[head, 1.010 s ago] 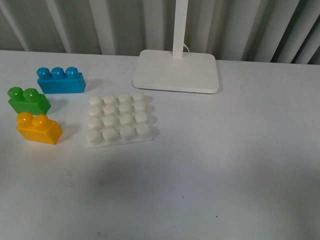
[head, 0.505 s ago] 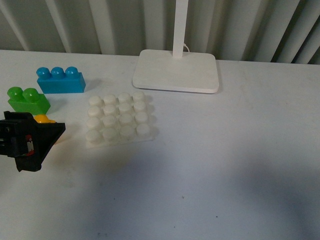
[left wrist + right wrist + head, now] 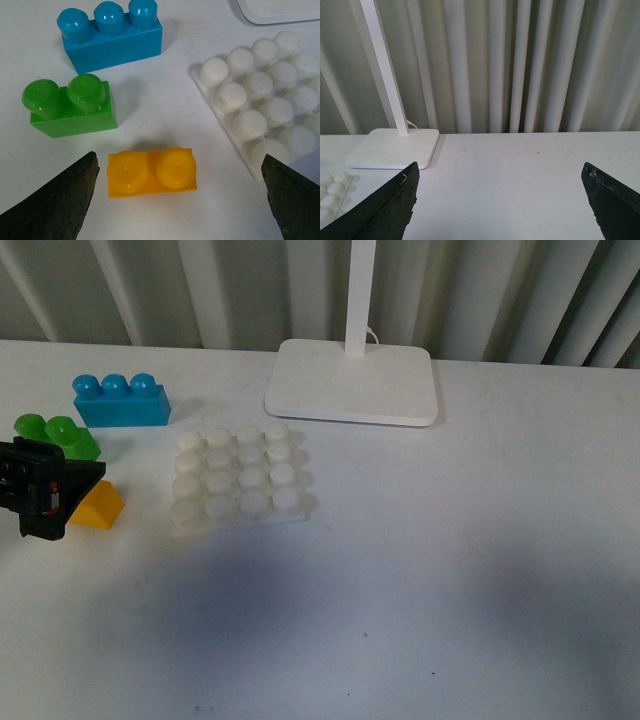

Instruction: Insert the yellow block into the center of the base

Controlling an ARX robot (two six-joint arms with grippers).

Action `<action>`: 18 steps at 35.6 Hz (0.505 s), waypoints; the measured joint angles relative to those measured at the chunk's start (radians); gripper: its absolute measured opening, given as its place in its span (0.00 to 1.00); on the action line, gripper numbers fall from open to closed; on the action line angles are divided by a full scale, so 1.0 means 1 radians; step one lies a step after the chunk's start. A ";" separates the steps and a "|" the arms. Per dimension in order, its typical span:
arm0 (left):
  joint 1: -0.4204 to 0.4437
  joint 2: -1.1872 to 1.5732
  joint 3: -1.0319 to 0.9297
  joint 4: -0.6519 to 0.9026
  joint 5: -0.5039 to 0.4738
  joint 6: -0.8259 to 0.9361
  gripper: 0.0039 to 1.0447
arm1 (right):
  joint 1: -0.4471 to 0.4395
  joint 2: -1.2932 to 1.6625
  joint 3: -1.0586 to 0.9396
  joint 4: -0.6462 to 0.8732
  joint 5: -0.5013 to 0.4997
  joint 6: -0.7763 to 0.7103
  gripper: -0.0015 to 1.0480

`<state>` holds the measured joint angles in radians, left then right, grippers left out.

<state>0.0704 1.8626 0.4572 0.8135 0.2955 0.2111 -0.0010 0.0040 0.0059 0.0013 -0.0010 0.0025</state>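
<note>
The yellow block (image 3: 102,509) lies on the table left of the base (image 3: 238,476), a white plate with a grid of studs. My left gripper (image 3: 58,498) hovers over the block's left part and hides it in the front view. In the left wrist view the yellow block (image 3: 151,173) lies studs up between the open fingers of the left gripper (image 3: 179,196), touching neither, with the base (image 3: 265,102) beside it. The right gripper (image 3: 500,200) is open over bare table with nothing between its fingers, and does not show in the front view.
A green block (image 3: 62,434) and a longer blue block (image 3: 121,400) lie just behind the yellow one. The white lamp foot (image 3: 351,381) with its post stands behind the base. The table runs back to a pleated grey-white curtain.
My left gripper came into the front view from the left and moved down over the yellow block. The blocks and the base have not moved.
</note>
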 joint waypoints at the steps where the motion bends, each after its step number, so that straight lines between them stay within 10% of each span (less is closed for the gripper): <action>1: 0.005 0.007 0.006 -0.003 0.005 0.010 0.94 | 0.000 0.000 0.000 0.000 0.000 0.000 0.91; 18: 0.039 0.108 0.068 -0.023 0.023 0.126 0.94 | 0.000 0.000 0.000 0.000 0.000 0.000 0.91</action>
<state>0.1089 1.9701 0.5251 0.7910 0.3183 0.3370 -0.0010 0.0040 0.0059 0.0013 -0.0010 0.0021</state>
